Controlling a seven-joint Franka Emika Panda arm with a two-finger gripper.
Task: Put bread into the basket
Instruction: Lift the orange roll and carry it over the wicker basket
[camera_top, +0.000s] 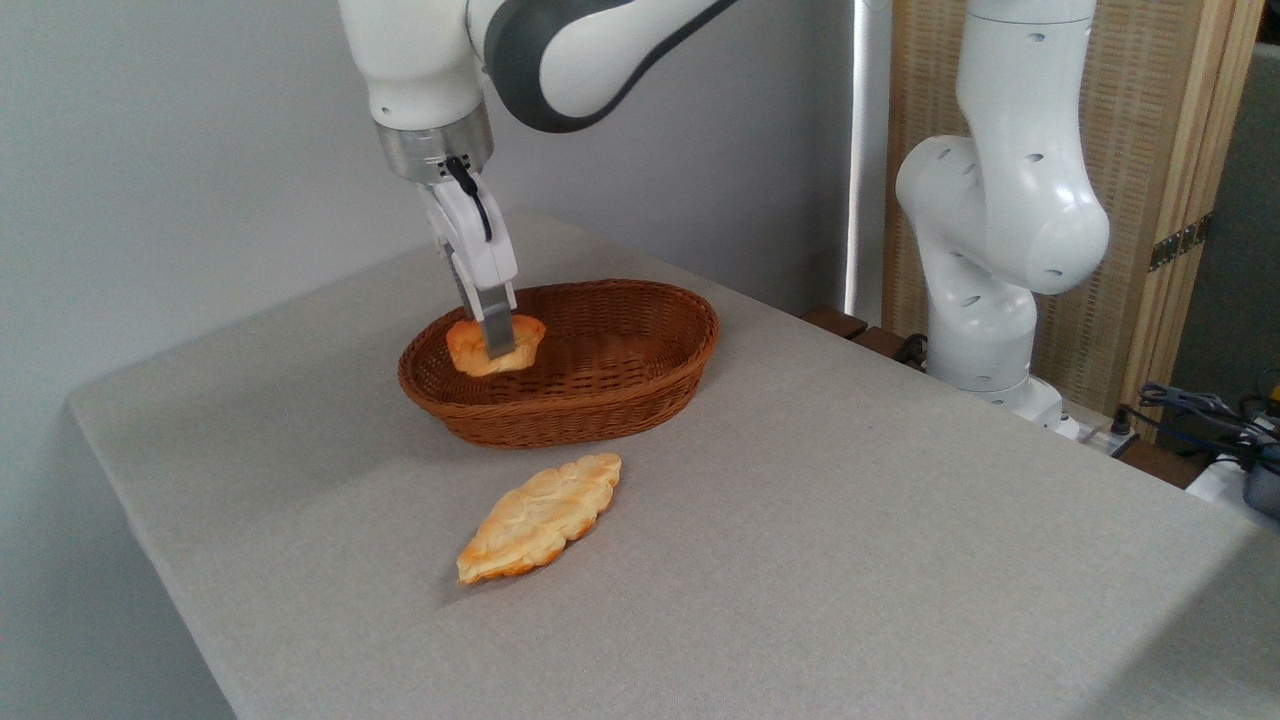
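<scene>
Bread (478, 352): small orange-brown bun, paler lumpy top, at the left end of the basket (640, 395), held above it or on the floor, can't tell which. Gripper (497, 340) comes straight down on it, one grey finger across its front, clenched on the bun. Basket is oval brown wicker, low sides, empty away from its left end. Flat pale-yellow pastry (540, 516) lies on the table (850, 560) just in front of the basket.

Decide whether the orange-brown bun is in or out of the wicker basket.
Can't tell. The bun is seen against the basket at its left end, gripper fingers around it. Whether it rests on the floor or is held above the basket cannot be told.
</scene>
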